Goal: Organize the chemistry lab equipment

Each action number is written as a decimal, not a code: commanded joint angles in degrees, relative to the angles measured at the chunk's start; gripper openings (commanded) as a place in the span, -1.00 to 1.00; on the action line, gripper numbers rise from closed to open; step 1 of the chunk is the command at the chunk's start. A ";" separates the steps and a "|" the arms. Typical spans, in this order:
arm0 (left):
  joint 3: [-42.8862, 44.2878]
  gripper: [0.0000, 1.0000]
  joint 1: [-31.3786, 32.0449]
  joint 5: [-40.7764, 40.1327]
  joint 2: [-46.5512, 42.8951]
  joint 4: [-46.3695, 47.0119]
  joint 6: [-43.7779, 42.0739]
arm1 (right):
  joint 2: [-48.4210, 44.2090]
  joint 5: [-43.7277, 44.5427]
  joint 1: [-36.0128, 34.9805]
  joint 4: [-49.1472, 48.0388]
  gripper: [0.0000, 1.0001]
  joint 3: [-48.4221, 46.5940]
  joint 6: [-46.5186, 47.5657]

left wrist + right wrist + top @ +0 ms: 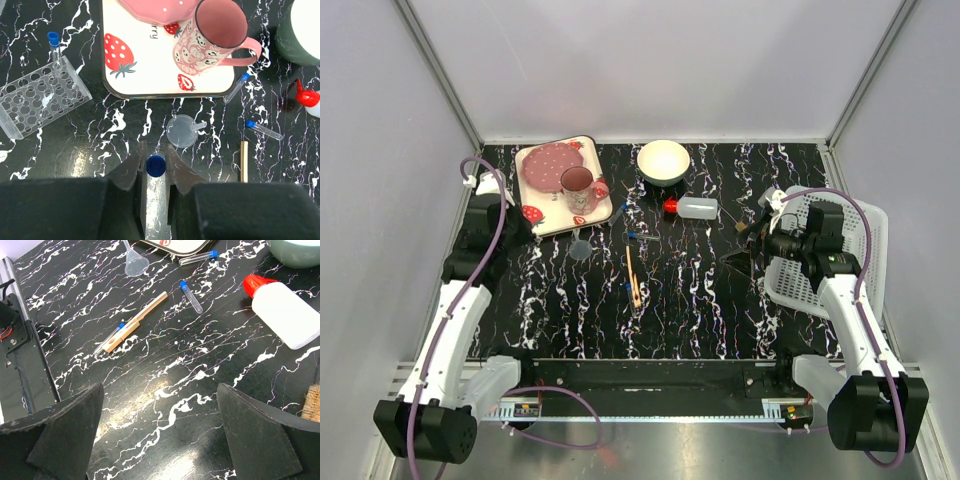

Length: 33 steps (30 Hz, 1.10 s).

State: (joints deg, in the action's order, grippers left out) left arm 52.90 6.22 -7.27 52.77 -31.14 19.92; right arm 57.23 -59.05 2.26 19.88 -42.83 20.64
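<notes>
Blue-capped tube (156, 200) pinched in left gripper (155, 159), right gripper (159, 410) wide

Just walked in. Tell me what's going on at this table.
The left gripper is shut on a blue-capped tube, above the table near the clear rack, which holds one tube already. The right gripper hangs open over the table near the red-capped bottle, holding nothing. Other tubes, the wooden stick and the tiny funnel lie loose.
</notes>
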 commanded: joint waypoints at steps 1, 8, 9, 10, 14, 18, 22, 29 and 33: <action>0.80 -0.77 -1.65 0.85 0.31 2.66 -1.11 | -0.89 0.77 0.20 0.51 0.99 -0.41 1.24; 0.62 -0.77 -4.02 1.47 0.49 3.01 -1.73 | -0.72 0.69 0.29 0.69 0.99 -0.33 1.77; 0.53 -0.77 -4.20 1.55 0.49 3.10 -1.82 | -0.72 0.69 0.29 0.69 0.99 -0.41 1.77; 0.45 -0.77 -4.72 1.55 0.49 3.10 -1.99 | -0.72 0.69 0.29 0.69 0.99 -0.33 1.86; 0.10 -0.77 -6.13 2.08 0.66 3.36 -2.34 | -0.63 0.51 0.29 0.69 1.00 -0.33 1.77; -0.52 -0.77 -8.15 2.70 1.01 4.24 -2.34 | -0.54 0.42 0.29 0.78 0.99 -0.41 1.86; -1.22 -0.77 -10.17 3.75 1.72 5.03 -2.17 | -0.63 0.42 0.29 0.69 0.99 -0.41 1.86; -1.84 -0.77 -13.33 5.94 2.95 6.52 -1.91 | -0.37 0.25 0.37 0.86 0.99 -0.50 1.94; -1.93 -0.77 -14.83 6.65 3.91 7.40 -1.91 | -0.28 0.25 0.37 0.86 1.00 -0.59 1.94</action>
State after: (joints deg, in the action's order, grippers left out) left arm 50.96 -7.22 -2.63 56.03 -28.18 18.41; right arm 57.23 -59.02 2.31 20.93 -42.81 21.50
